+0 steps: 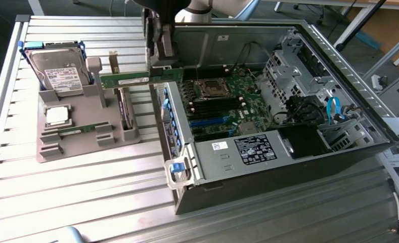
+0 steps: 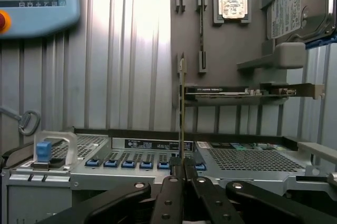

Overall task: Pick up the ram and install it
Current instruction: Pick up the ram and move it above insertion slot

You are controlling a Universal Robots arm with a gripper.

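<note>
Ram [image 1: 137,80] sits clamped between the fingers [image 2: 170,195], near the computer case [image 1: 273,177].

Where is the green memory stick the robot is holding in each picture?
Exterior view: the memory stick hangs lengthwise from the pincer, above the gray holder and next to the open computer.
Wrist view: the memory stick is seen edge-on, a thin strip sticking out from the pincer, in front of the gray holder.
Shared landmark: the square silver chip sitting on the holder.
</note>
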